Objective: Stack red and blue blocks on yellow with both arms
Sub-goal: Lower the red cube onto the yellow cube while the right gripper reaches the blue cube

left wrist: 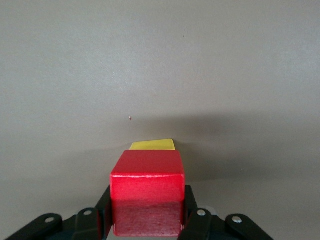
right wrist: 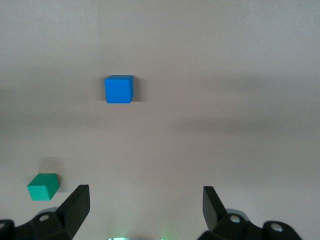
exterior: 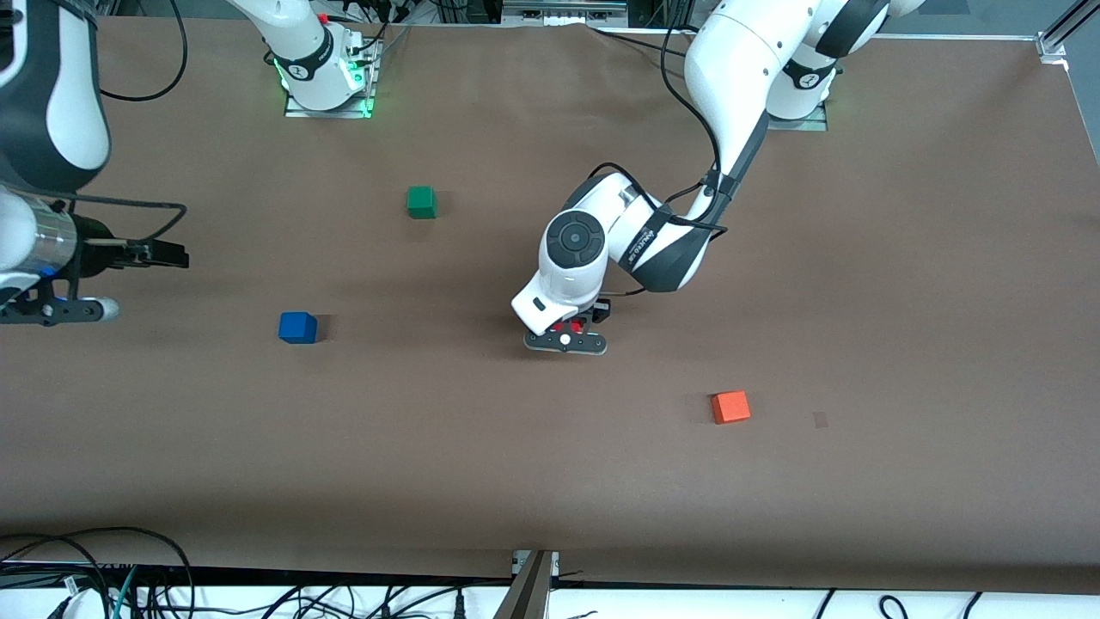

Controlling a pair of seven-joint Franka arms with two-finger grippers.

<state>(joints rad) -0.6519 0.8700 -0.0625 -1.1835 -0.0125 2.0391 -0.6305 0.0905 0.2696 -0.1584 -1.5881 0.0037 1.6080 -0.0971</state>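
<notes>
We see the left gripper (left wrist: 148, 220) near the middle of the surface (exterior: 550, 481), its fingers (left wrist: 192, 215) clenched on the red block (left wrist: 147, 195), which sits over the yellow block (left wrist: 153, 145); whether the two touch we cannot tell. The blue block (exterior: 297, 327) rests at about nine o'clock from them, toward the right arm's end, with a green cube (exterior: 421, 202) farther from the front camera and an orange cube (exterior: 730, 407) at about four o'clock. The right gripper (right wrist: 145, 210) moves above the surface with fingers released. We judge these matte cubes light, rigid and not slippery, best pinched on two flat parallel side faces.
</notes>
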